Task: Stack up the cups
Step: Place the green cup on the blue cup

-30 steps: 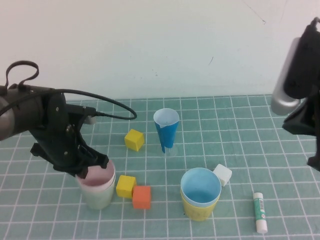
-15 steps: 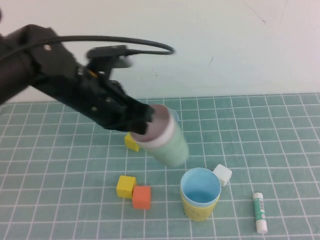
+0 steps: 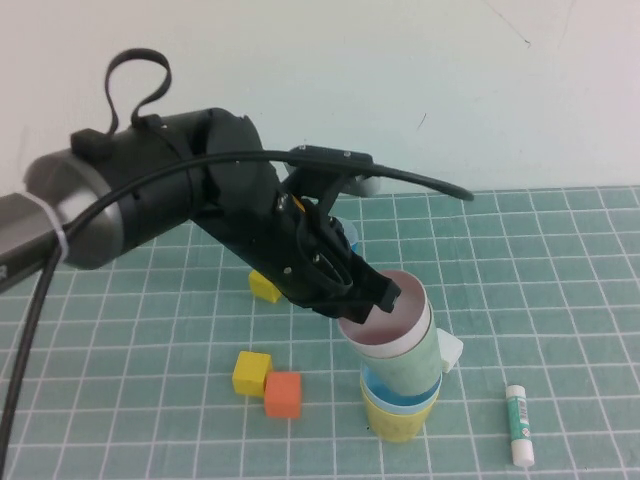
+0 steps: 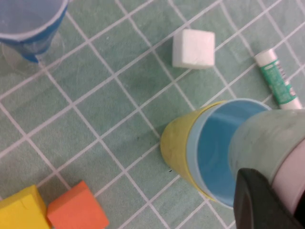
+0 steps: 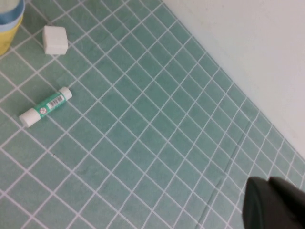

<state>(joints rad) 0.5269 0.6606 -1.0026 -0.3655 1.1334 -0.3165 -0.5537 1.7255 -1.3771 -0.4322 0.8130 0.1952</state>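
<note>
My left gripper (image 3: 366, 297) is shut on the rim of the pink cup (image 3: 386, 320), which is nested in the pale green cup (image 3: 416, 358). The pair hangs tilted, its base at the mouth of the light blue cup (image 3: 377, 386). That blue cup sits inside the yellow cup (image 3: 396, 420) on the mat. The left wrist view shows the green cup (image 4: 261, 138) over the blue cup (image 4: 213, 145) and yellow cup (image 4: 174, 143), with one dark finger (image 4: 261, 202) in front. My right gripper (image 5: 275, 204) is shut and empty, high above the mat's right side.
A dark blue cone cup (image 4: 29, 23) stands behind the arm. A yellow cube (image 3: 252, 372) and an orange cube (image 3: 284, 393) lie left of the stack, and another yellow cube (image 3: 264, 291) sits farther back. A white cube (image 3: 451, 350) and a glue stick (image 3: 518, 425) lie to the right.
The left arm lifted the pink and green pair from the front left, carried it right, and brought it down onto the blue and yellow cups. The right arm has left the high view.
</note>
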